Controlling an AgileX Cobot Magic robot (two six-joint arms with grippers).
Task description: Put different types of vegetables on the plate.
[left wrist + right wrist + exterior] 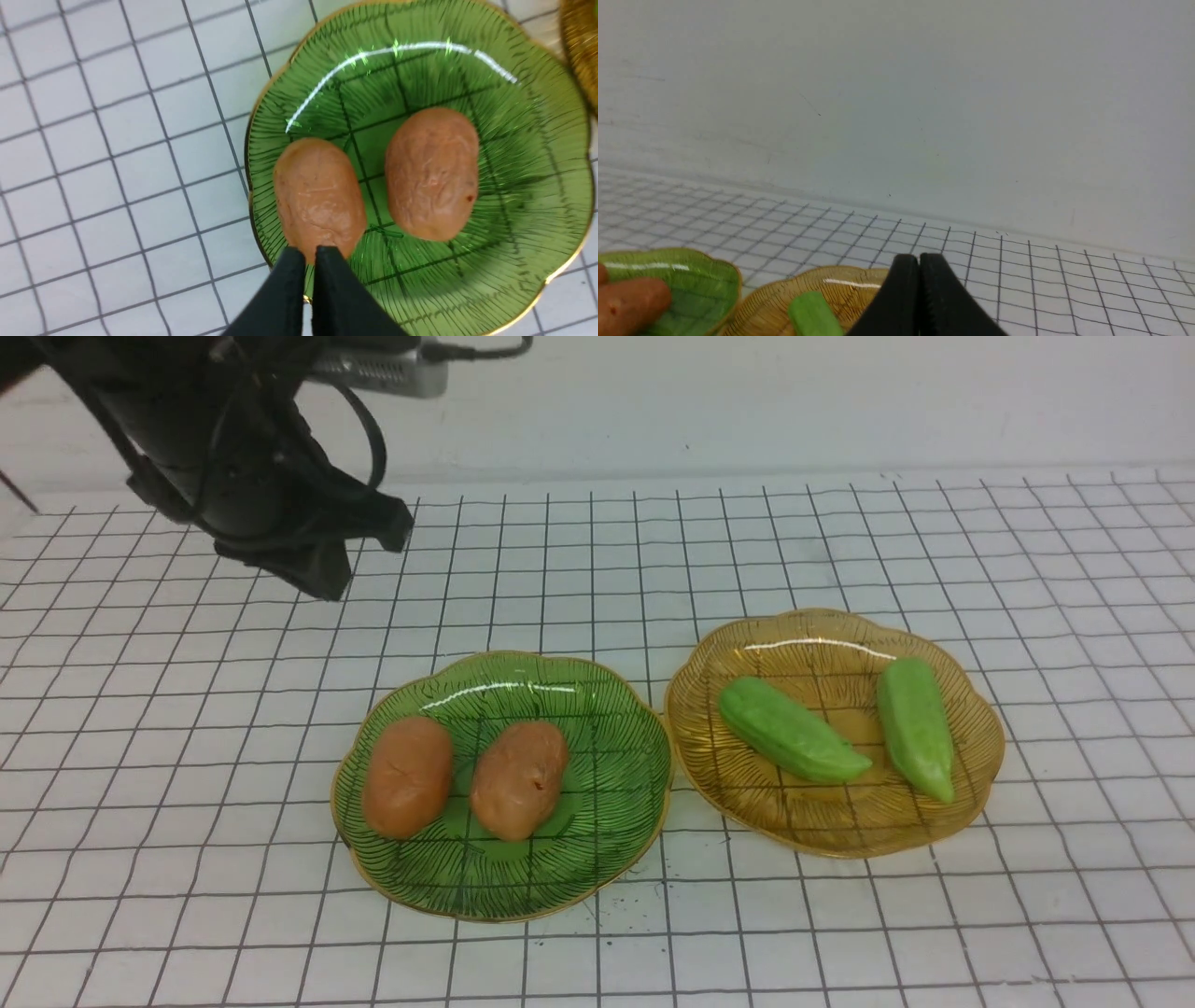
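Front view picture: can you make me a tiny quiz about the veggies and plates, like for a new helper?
1. True or false: both smooth orange-brown potato-like ovals lie on the green ribbed glass plate.
2. What lies on the amber ribbed glass plate? A) two light-green tapered pods; B) one red tomato; C) nothing.
3. Fill in: in the left wrist view, the black left gripper has its jaws ____ (open or shut).

Key: 1 true; 2 A; 3 shut.
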